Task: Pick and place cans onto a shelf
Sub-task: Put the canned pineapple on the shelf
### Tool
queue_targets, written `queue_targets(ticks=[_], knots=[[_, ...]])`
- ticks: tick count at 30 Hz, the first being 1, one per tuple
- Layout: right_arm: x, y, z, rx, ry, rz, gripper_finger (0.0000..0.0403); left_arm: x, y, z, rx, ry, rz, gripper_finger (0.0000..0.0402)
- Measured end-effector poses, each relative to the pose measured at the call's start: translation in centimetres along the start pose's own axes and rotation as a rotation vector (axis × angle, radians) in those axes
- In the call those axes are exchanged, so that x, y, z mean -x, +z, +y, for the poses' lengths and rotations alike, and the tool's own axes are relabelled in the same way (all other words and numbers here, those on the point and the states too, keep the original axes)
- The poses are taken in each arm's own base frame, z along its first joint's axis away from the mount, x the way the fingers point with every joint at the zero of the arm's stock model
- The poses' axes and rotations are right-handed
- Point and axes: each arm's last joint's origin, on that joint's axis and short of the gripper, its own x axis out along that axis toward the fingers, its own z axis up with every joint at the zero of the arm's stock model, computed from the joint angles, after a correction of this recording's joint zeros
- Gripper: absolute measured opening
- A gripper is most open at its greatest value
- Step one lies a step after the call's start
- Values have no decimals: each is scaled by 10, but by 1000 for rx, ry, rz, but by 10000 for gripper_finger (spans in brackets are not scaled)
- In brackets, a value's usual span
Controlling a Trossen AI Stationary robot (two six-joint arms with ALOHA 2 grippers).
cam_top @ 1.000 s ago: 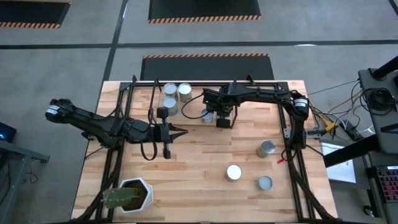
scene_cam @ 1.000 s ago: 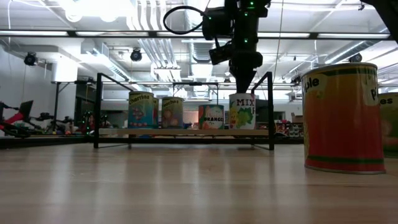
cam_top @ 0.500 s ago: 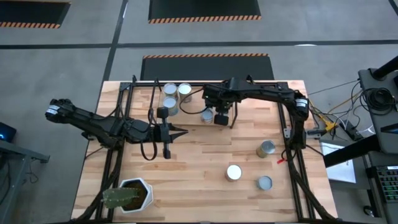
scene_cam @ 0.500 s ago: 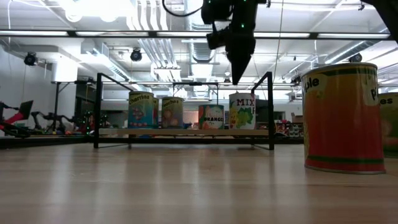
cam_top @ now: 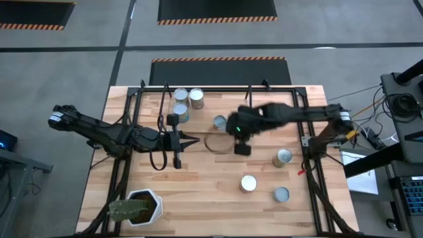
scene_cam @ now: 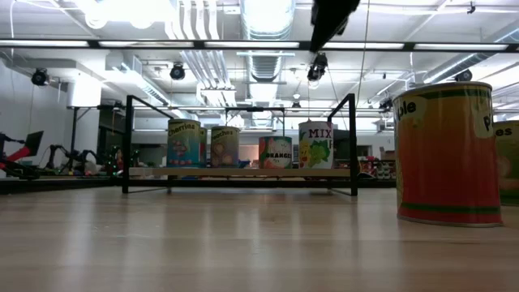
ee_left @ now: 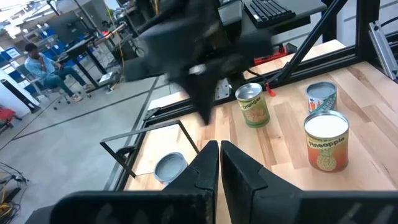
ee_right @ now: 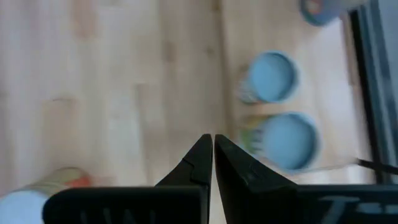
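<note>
Standing cans: four cans are on the shelf (scene_cam: pixel 243 172) in the low view, labels facing the room: one blue-green (scene_cam: pixel 184 143), one beside it (scene_cam: pixel 225 147), an orange one (scene_cam: pixel 276 152) and a "MIX" one (scene_cam: pixel 316 144).
Shelf from above: three silvery tops (cam_top: pixel 180 95) (cam_top: pixel 196 98) (cam_top: pixel 180 110) are grouped near the far left part of the table (cam_top: pixel 211 198); a fourth top (cam_top: pixel 219 121) is more to the middle.
Loose cans: three cans (cam_top: pixel 283 157) (cam_top: pixel 248 183) (cam_top: pixel 281 194) are on the bare wood on the right side, well apart from the shelf.
Right gripper (cam_top: pixel 240 141): it hangs over the middle of the table, near the fourth top, holding nothing; in its wrist view the fingers (ee_right: pixel 199 163) are pressed together.
Left gripper (cam_top: pixel 192 140): it waits over the left half of the table, tips pointing to the middle; fingers (ee_left: pixel 208 168) closed, empty.
Plant pot (cam_top: pixel 135 207): white, at the near left corner.
</note>
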Motion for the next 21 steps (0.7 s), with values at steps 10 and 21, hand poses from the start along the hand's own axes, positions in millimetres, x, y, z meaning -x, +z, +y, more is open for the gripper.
queue_targets(ticks=[10,21], knots=[[-3,-55,85,52,99,-62,9,0,0,0,8,0,0,0],[-34,-113,145,142,137,-69,9,0,1,0,33,2,-6,0]])
